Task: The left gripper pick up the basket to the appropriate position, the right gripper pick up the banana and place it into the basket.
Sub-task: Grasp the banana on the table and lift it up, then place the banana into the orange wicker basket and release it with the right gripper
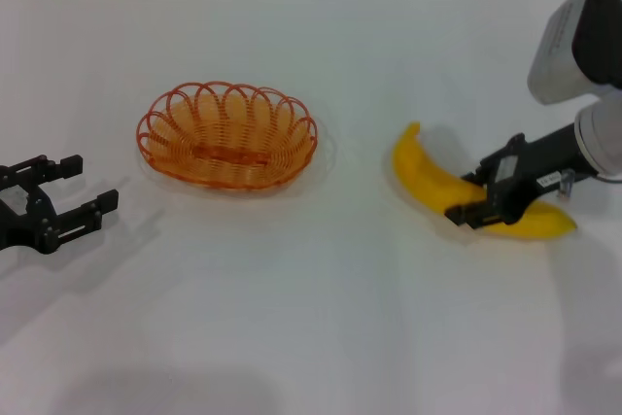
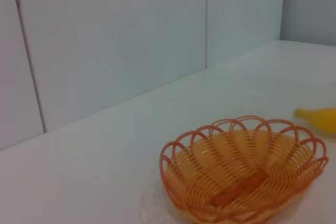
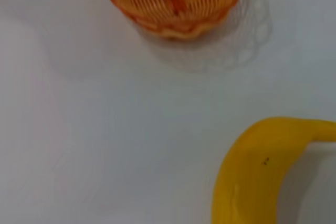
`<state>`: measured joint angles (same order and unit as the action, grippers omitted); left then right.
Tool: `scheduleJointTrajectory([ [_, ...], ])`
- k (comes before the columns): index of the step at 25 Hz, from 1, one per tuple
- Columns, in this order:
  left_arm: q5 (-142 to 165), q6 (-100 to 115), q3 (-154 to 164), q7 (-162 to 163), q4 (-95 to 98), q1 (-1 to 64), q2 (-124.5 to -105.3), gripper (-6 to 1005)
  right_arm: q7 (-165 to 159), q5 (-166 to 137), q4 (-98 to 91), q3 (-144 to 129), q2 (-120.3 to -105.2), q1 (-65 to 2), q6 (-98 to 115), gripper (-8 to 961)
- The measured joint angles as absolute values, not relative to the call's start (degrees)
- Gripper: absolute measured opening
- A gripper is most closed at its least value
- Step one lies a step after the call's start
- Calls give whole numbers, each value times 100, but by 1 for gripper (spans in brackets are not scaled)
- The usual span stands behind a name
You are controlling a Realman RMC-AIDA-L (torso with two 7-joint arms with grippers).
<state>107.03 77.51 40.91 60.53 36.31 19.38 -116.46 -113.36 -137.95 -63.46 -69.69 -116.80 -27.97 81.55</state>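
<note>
Black and spread wide with nothing in it, the left claw [image 1: 73,187] hangs low over the white surface [image 1: 292,318], beside the orange wire basket [image 1: 227,135]. Well to the right lies the banana [image 1: 457,191]. The right claw [image 1: 478,198] straddles its middle, hiding that part; whether it grips cannot be told.

Bright, even light falls from overhead on a white table [image 1: 311,337]; the surface looks washed out, nearly glaring; soft grey shadows sit close under the basket [image 1: 227,135], the banana [image 1: 437,187] and the left gripper [image 1: 60,196]; in the right wrist view the banana is near and blurred; the left wrist view is slightly soft.
</note>
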Motion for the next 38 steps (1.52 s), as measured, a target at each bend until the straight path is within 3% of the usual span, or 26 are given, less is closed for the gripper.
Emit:
scheduleJointTrajectory([
  [2,10705,7751,4073,6042,3630,1934,-11652,679,-11318,-13703,-6490,-6970,-11676,-2821,8174,476],
  [12,10705,7751,4096,6015,3630,1942,-11657,679,-11280,-12896,-6870,-7293,-11688,-3194,8007,492],
  [29,10706,7752,4104,6020,3630,2009,-11655,679,-12159,-12224,-5535,-10021,-11724,-4649,5010,519],
  [38,10705,7752,4104,6019,3621,2023,-11660,678,-12196,-12206,-5454,-10313,-11725,-4728,4899,533],
])
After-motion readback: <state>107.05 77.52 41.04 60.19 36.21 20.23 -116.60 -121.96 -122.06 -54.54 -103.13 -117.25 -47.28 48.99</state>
